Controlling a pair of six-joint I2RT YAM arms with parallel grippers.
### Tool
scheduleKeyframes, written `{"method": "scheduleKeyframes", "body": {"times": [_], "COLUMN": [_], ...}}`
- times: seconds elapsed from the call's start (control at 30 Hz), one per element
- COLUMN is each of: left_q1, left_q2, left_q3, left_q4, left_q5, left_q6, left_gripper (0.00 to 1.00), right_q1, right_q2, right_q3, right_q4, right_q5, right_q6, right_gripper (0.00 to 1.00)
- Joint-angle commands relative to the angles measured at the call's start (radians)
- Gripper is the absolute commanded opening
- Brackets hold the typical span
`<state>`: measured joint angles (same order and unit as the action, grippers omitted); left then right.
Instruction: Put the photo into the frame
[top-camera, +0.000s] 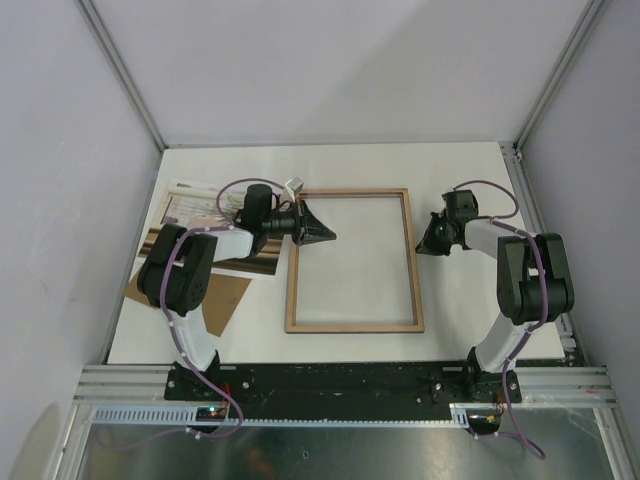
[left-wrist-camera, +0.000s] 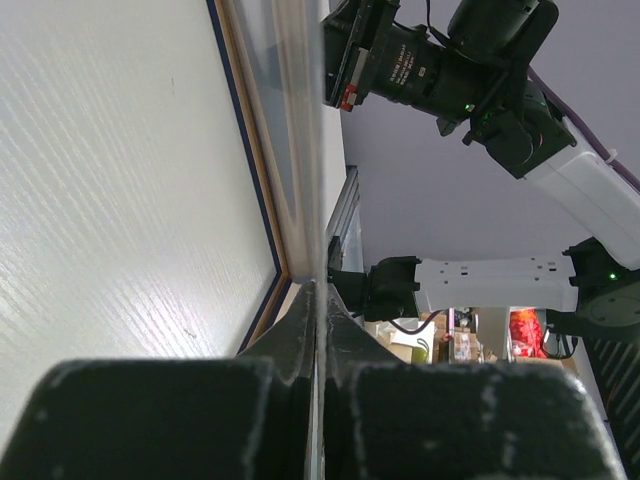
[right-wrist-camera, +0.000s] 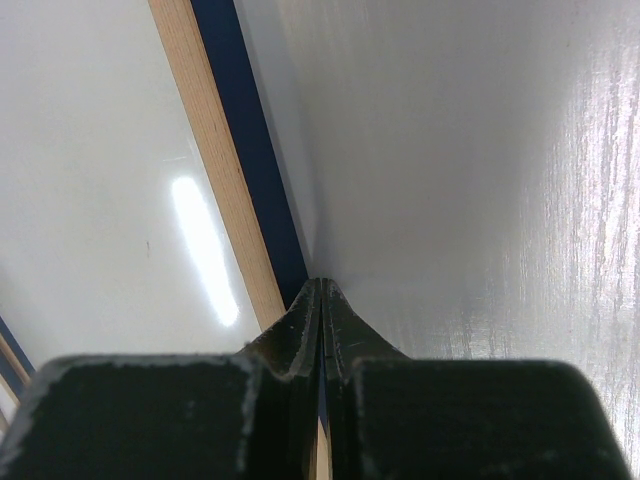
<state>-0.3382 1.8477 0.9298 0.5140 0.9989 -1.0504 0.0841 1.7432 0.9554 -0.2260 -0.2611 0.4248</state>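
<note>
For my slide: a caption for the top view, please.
Frame lies wood side up; left gripper over its left edge, right gripper beside its right; photo at left.

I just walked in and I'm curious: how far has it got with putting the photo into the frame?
Early. Done: the frame lies wood side up. In hand: a thin clear sheet in the left tool; the right tool is shut and empty. Still to do: the photo is outside, under the left arm, not yet in.

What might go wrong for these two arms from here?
The left gripper and right gripper are shut and don't hold the frame, so it may slip or twist if pushed. The photo lies partly under the left arm, which might scuff or drag it.
</note>
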Motion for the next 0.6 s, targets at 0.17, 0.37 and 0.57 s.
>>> {"method": "scheduleKeyframes", "body": {"times": [0.17,0.37,0.57], "left_q1": [-0.001,-0.002,-0.001], "left_q2": [0.033,0.048,0.06], "left_q3": [0.014,0.027,0.03], "left_q4": [0.06,0.058,0.049], "left_q5": [0.016,0.017,0.015], "left_q6": [0.071,0.085,0.091], "left_gripper": [0.0,0.0,0.0], "right_q1": [0.015,0.016,0.018], "right_q2": [0.013,0.013,0.011], "right_q3": [0.013,0.012,0.012], "right_q4": [-0.014,-0.013,-0.013], "right_q5": [-0.027,-0.031,-0.03], "right_q6": [-0.011,-0.011,-0.011], "right_gripper": [0.02,0.02,0.02]}}
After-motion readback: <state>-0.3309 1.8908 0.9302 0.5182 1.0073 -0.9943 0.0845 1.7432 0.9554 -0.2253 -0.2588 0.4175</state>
